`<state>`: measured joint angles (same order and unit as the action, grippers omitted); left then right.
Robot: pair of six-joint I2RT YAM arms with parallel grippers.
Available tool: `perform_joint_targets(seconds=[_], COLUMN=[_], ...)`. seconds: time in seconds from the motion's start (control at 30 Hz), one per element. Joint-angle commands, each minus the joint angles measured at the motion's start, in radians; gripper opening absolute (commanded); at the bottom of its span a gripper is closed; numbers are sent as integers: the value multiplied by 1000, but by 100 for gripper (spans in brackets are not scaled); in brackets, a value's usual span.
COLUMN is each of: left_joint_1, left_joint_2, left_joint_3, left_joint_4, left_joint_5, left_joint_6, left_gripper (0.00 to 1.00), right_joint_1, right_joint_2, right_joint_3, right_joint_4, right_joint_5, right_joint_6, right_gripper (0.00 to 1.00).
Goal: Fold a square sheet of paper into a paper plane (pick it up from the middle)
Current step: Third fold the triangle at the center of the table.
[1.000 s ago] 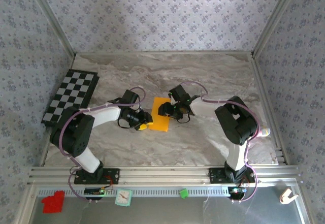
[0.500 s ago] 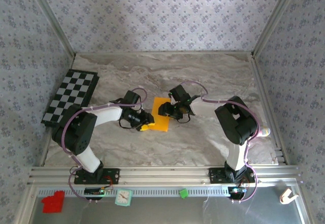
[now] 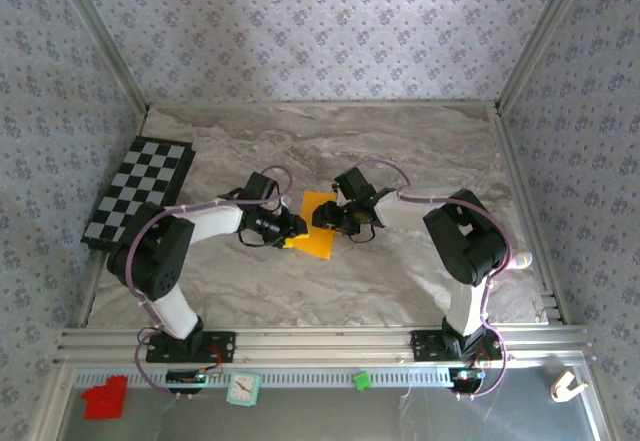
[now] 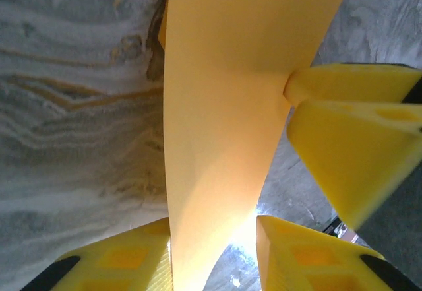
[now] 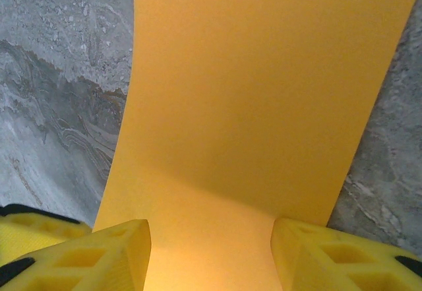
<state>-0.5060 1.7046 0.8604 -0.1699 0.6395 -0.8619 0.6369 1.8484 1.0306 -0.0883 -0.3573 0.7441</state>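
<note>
The square sheet of paper (image 3: 318, 229) is plain orange and lies mid-table between the two grippers, bowed upward. My left gripper (image 3: 291, 236) is at its left edge. In the left wrist view the sheet (image 4: 231, 106) rises between that gripper's (image 4: 214, 238) open jaws, against the left finger (image 4: 119, 261) with a gap to the right one. My right gripper (image 3: 335, 219) is over the sheet's right part. In the right wrist view the paper (image 5: 264, 93) spans the space between its (image 5: 211, 235) open, well-spread fingers. The right gripper's yellow fingers (image 4: 353, 139) touch the sheet's edge.
A black-and-white checkered mat (image 3: 140, 191) lies at the far left against the wall. Patterned walls close in the marble table on three sides. An aluminium rail (image 3: 320, 341) runs along the near edge, with a crumpled red cloth (image 3: 105, 398) and a green piece (image 3: 361, 380) below it.
My left gripper has slid right and slightly away onto the sheet's left edge, and its jaws have narrowed. The right gripper has barely moved.
</note>
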Motion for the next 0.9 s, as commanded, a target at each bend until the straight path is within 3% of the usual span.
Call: perform_joint_targets(seconds=[0.0,0.47,0.87], left_joint_1=[13,41,43], left_joint_2=[24,92,127], left_joint_3=[34,87,148], left_joint_4=[12,2,-47], left_joint_5=[13,21,19], left_joint_6=[0,16,57], left_gripper=[33,19,14], right_joint_1=[-8,-11,-18], right_joint_2=[21,11,-7], right_joint_3=[-39,-50,-49], right_joint_4=[-59,-50,-47], right_joint_5=[34,34,24], right_joint_6=[-2,-19,-38], right_gripper=[54,51,51])
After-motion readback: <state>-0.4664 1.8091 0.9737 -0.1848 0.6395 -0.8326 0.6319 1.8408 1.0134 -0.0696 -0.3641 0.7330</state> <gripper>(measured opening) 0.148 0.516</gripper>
